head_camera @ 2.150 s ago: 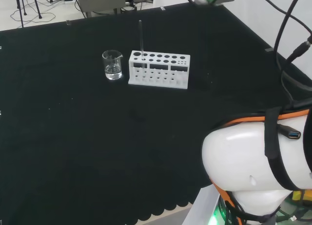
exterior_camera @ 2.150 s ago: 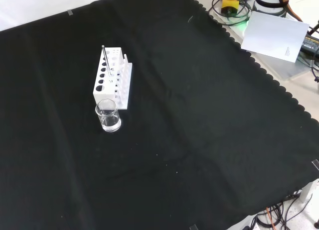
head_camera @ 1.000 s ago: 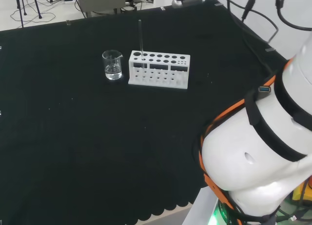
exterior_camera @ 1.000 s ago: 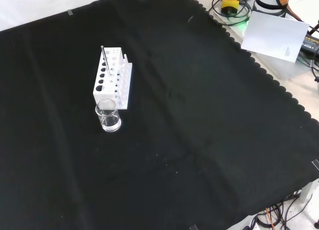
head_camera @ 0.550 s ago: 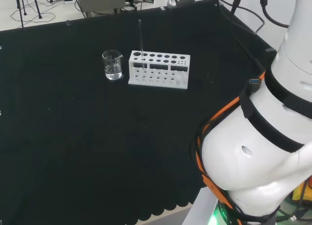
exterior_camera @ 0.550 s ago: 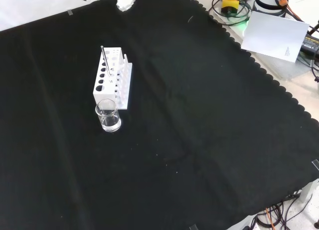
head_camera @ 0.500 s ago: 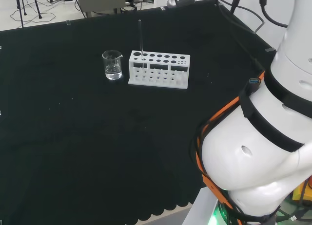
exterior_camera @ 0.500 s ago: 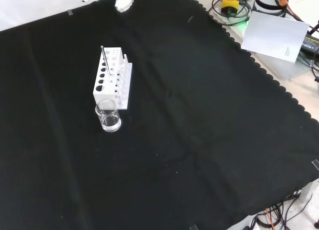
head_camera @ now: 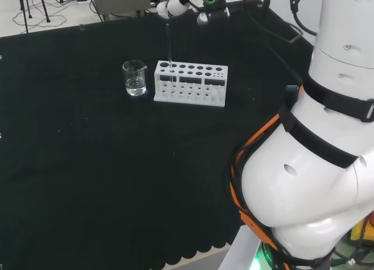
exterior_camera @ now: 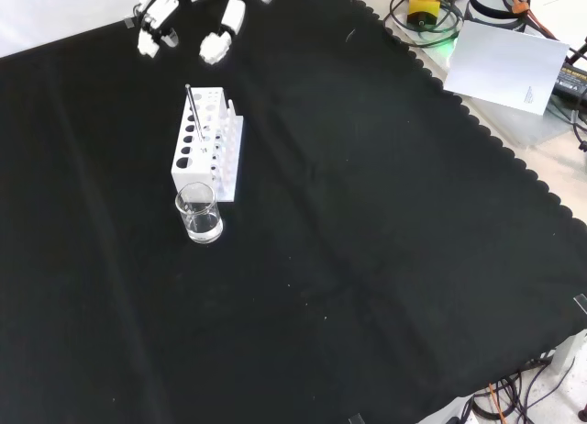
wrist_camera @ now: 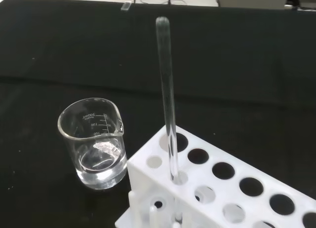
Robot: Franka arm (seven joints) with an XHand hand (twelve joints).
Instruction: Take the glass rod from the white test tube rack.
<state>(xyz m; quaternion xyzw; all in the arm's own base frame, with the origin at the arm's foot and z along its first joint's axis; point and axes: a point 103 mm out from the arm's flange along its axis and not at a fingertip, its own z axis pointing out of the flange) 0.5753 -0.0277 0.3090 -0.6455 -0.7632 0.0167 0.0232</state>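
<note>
Hand [exterior_camera: 188, 6] lower, nearer white test tube rack [exterior_camera: 206, 145] than before; fingers [exterior_camera: 216, 40] spread, empty; glass rod [exterior_camera: 193, 110] untouched.

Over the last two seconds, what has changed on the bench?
The hand has come into the front view from the top and moved down toward the rack, fingers open, holding nothing. The glass rod, rack and beaker have not moved.

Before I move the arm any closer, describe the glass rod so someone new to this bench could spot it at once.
Find the white test tube rack on the black cloth, with a small beaker at one end. The glass rod stands upright in a hole at that beaker end. It is the rack's one occupant: a thin clear stick rising well above it.
</note>
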